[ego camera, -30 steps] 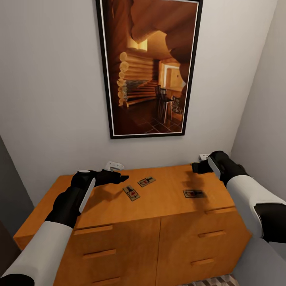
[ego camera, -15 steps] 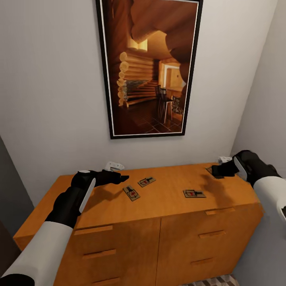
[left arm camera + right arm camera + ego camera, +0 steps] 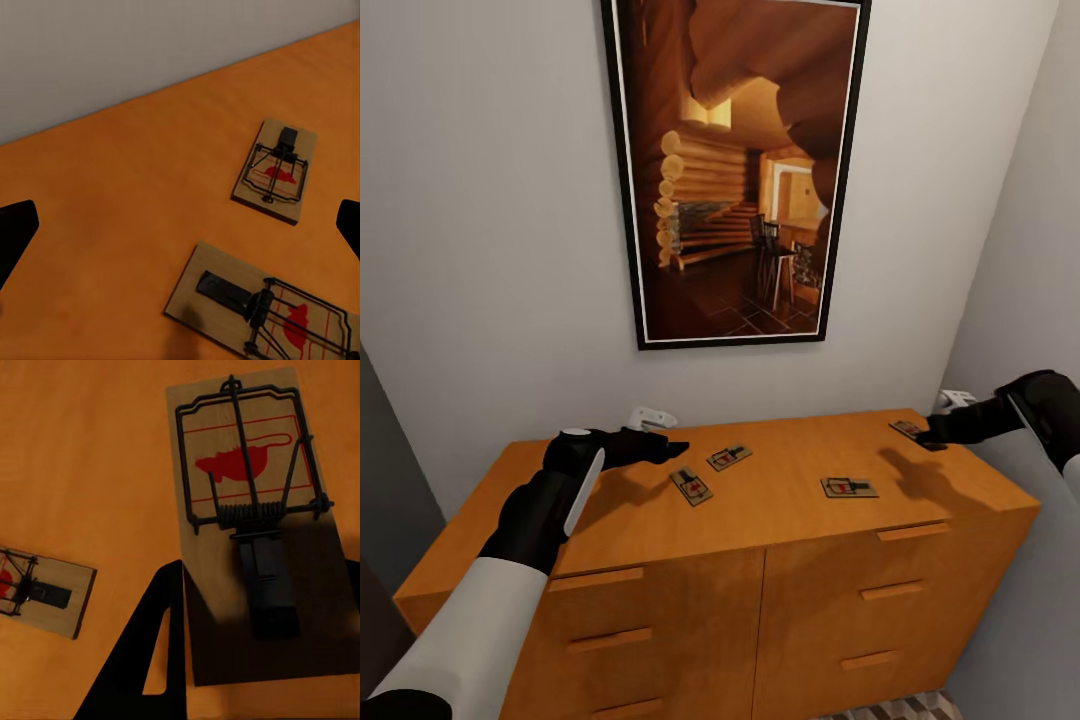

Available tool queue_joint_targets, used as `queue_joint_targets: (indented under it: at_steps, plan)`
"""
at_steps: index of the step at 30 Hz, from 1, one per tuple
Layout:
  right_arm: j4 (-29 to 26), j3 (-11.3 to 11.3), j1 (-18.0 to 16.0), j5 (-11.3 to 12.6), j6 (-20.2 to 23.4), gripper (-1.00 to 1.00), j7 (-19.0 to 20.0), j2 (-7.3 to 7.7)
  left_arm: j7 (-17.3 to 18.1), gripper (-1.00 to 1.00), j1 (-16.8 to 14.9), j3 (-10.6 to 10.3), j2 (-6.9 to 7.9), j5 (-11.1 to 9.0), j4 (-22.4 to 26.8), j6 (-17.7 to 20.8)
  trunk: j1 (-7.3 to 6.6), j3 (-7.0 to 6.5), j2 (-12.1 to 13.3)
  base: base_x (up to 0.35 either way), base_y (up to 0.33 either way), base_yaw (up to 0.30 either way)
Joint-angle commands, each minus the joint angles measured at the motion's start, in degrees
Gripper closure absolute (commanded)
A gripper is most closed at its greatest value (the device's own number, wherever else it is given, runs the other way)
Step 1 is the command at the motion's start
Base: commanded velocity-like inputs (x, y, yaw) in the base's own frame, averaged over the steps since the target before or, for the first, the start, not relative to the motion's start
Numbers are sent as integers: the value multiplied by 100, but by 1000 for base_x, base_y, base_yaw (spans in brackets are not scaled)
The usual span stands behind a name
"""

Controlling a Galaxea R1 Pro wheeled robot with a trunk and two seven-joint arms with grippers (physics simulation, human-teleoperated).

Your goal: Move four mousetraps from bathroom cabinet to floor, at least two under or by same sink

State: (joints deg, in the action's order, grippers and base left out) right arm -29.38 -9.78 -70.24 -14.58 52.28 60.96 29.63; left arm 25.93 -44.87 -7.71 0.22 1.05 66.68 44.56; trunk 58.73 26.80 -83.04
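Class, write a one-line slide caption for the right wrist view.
Right gripper hovers over a mousetrap on the orange cabinet top, jaws open, with a second trap lying apart nearby.

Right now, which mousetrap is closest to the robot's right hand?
The mousetrap at the cabinet's far right corner, right beside the right gripper. The other three lie farther left: one in the middle-right and a pair near the left gripper.

Your head camera looks down on the cabinet from in front. Each wrist camera sits close above its top, sharing the mousetraps there.
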Motion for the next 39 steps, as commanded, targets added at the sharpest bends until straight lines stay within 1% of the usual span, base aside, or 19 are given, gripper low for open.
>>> queue_joint_targets:
  at_steps: [1, 7, 10, 15, 24, 39]
  plan:
    - [-16, -30, -6, -120, -35, 100, 182, 24, 19, -100, -5, -5, -11, 13, 5, 26, 0, 7, -4, 0, 0, 0]
    - [-8, -47, -7, -206, -107, 100, 338, 77, 20, -100, -5, -2, -56, 6, 3, 30, 0, 7, -4, 0, 0, 0]
    - [-4, -49, -8, -213, -114, 100, 322, 94, 19, -100, -5, -2, -62, 3, 3, 34, 0, 7, -4, 0, 0, 0]
    - [-5, -50, -8, -217, -114, 100, 179, 121, 25, -100, -5, -2, -81, -5, 3, 54, 0, 7, -4, 0, 0, 0]
    - [-6, -49, -8, -212, -106, 100, 88, 123, 26, -100, -5, 7, -159, -8, -1, 58, 0, 7, -4, 0, 0, 0]
    - [-33, -42, -8, -190, -134, 100, 78, 101, 26, -100, -5, 7, -186, -1, 9, 71, 0, 7, -4, 0, 0, 0]
